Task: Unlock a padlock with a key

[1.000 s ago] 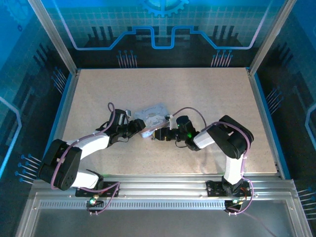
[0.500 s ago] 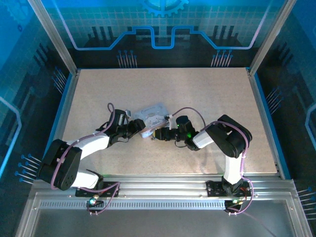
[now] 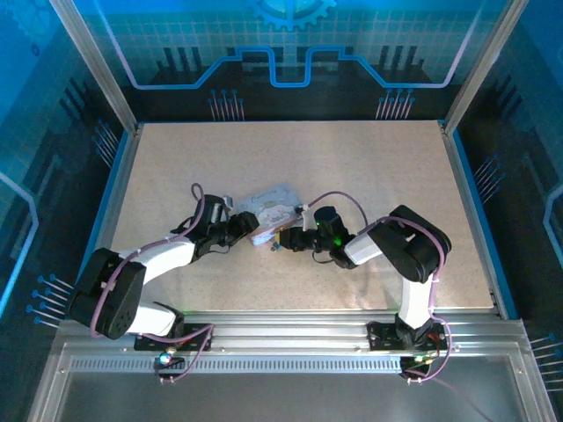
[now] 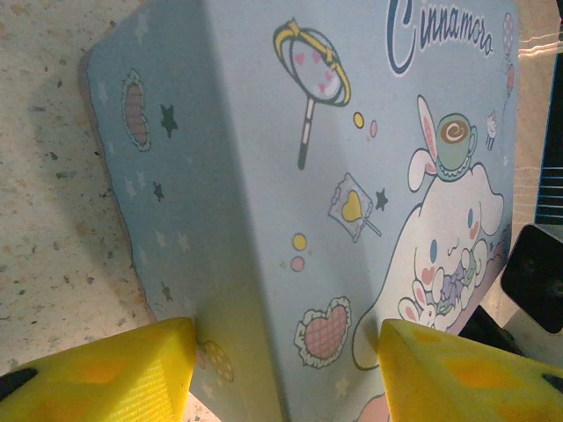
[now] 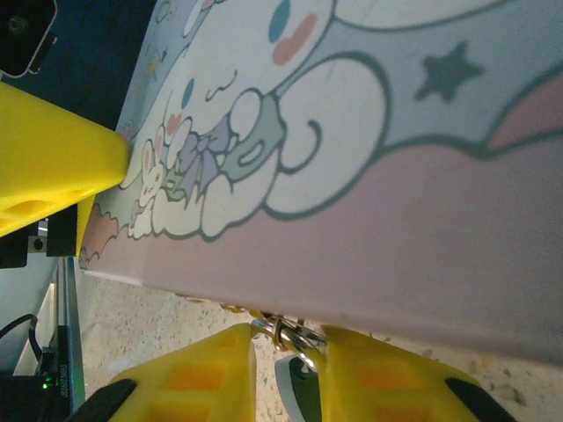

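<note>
Two arms meet at one pale blue tin box, which lies near the middle of the speckled beige table, slightly towards the near edge. Item one, the tin box: rectangular, its lid printed with a white long-eared cartoon figure with a cup on its head, hearts, stars, a lollipop and the script "Cinnamoro"; its lower side wall is pinkish. Item two, the left gripper: it reaches in from the tin's left end. In the left wrist view its two yellow fingers stand on either side of the tin's near corner, one against the side wall and the other over the lid face, clamped on the box. One of those yellow fingertips also shows in the right wrist view, touching the tin's far edge. Item three, the right gripper: it comes in low from the right, at the tin's near long side. Its yellow fingers are drawn close together with only a narrow slot between them. Whether they actually pinch what sits in that slot cannot be told. Item four, a keychain: linked metal rings with a dark green tag, hanging at the tin's bottom edge just above the table, directly in the slot between the right fingers. It is too small and blurred to make out more.
</note>
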Action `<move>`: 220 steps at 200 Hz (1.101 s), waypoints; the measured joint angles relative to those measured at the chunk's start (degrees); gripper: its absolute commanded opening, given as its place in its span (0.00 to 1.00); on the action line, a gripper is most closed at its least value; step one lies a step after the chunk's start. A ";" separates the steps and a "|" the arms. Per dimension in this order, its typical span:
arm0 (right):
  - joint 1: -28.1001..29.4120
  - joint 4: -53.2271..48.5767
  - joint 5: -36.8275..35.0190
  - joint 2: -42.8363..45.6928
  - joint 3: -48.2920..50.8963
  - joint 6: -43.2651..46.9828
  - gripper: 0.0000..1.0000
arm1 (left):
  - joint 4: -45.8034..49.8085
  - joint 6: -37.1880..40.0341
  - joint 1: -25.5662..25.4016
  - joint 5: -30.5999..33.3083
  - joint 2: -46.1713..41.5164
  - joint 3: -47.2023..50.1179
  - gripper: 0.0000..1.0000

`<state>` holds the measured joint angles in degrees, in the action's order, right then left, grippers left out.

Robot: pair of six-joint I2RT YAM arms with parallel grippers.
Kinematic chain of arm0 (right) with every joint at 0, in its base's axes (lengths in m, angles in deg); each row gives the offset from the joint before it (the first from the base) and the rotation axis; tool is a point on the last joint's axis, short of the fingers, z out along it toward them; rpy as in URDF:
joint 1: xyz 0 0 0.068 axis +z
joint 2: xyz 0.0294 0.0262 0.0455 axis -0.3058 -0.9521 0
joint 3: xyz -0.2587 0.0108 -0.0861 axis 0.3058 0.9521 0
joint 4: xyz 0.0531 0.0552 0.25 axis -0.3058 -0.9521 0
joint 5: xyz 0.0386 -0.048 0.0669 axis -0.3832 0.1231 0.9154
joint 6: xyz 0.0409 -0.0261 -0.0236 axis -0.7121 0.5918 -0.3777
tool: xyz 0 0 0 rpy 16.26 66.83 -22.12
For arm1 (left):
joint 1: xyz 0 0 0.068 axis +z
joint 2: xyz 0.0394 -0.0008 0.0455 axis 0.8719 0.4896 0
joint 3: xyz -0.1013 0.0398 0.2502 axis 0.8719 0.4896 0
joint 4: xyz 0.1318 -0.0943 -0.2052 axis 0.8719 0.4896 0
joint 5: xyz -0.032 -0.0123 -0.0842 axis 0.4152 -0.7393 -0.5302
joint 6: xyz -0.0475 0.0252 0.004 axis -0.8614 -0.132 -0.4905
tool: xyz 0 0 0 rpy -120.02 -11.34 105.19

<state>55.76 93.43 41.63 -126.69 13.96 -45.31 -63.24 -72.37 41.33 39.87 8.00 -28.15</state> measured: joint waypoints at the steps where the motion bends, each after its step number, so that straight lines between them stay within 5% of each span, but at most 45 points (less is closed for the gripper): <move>1: 0.00 -0.02 0.00 0.02 0.00 0.02 0.20 | 0.00 0.00 0.00 0.00 0.00 0.00 0.59; 50: -0.02 -1.44 -0.55 0.63 0.07 -0.28 0.13 | -0.13 0.00 0.00 0.22 0.00 0.00 0.59; 87: -0.11 -2.12 -1.18 1.20 0.37 -1.11 0.18 | -0.11 0.00 0.00 0.37 0.00 0.00 0.58; 159: -0.13 -2.19 -1.07 1.62 0.76 -1.99 0.00 | -0.13 0.00 0.00 0.39 0.00 0.00 0.58; 220: -0.15 -2.49 -1.60 3.21 2.16 -2.80 0.00 | -0.35 0.00 -0.02 0.39 -0.07 0.31 0.58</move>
<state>55.61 90.94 40.03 -123.47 16.12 -48.11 -63.59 -72.37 41.31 40.26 7.94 -27.84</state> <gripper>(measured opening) 0.056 0.584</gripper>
